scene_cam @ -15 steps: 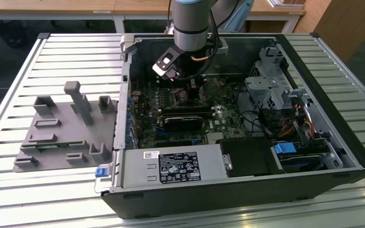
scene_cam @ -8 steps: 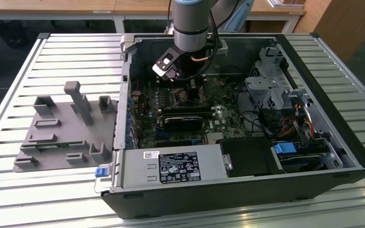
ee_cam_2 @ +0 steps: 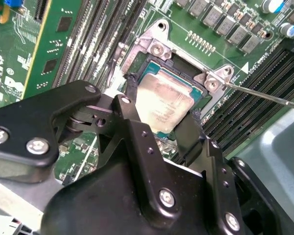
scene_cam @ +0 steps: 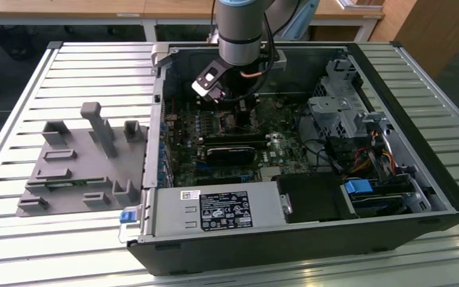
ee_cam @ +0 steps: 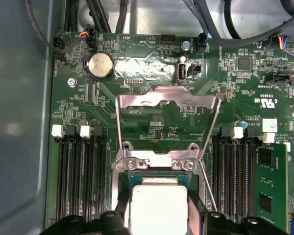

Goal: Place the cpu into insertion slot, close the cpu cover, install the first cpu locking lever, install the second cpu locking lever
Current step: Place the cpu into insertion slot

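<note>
This is a robotics lab or workshop. An industrial arm point(scene_cam: 241, 30) with a claw point(ee_cam_2: 162, 99) reaches into an open PC case point(scene_cam: 293, 251). The case lies on its side on a slatted metal table point(scene_cam: 70, 66), with its green board point(ee_cam: 152, 117) and cables bare. A grey moulded jig point(scene_cam: 78, 173) sits beside the case. Wooden desks point(scene_cam: 94, 7) and a wooden cabinet point(scene_cam: 429, 30) stand behind the table.

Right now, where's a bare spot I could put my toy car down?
The table slats all around the grey fixture are bare, and so is the strip at the exterior view's right of the computer case. Inside the case it is crowded, most of all around the claw at the cpu.
</note>
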You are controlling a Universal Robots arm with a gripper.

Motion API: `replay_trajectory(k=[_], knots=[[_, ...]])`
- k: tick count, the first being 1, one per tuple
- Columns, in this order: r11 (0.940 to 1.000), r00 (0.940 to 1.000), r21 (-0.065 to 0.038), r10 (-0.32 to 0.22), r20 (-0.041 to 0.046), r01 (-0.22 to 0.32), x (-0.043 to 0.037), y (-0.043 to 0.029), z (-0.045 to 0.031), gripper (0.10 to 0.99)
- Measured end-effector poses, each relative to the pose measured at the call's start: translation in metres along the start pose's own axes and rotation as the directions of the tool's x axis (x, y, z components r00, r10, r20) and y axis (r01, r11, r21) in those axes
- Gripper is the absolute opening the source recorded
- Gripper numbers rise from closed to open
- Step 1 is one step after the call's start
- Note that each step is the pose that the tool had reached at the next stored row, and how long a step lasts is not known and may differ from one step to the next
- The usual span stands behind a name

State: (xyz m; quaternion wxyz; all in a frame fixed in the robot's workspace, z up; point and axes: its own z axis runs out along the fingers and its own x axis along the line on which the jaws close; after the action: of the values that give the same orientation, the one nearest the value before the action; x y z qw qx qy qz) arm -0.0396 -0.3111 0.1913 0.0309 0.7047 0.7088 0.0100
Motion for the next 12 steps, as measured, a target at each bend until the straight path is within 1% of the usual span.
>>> replay_trajectory(k=[1, 2, 8, 12], knots=[[1.0, 1.0, 0.0, 0.0, 0.0003, 0.0, 0.0, 0.0001, 0.0001, 0.553], [1.0, 1.0, 0.0, 0.0, 0.0007, 0.0, -0.0001, 0.0001, -0.0001, 0.612], [1.0, 1.0, 0.001, 0.0, 0.0016, 0.0, -0.0003, 0.0003, -0.0005, 0.612], [1.0, 1.0, 0.001, 0.0, 0.0016, 0.0, -0.0004, 0.0003, -0.0021, 0.612]])
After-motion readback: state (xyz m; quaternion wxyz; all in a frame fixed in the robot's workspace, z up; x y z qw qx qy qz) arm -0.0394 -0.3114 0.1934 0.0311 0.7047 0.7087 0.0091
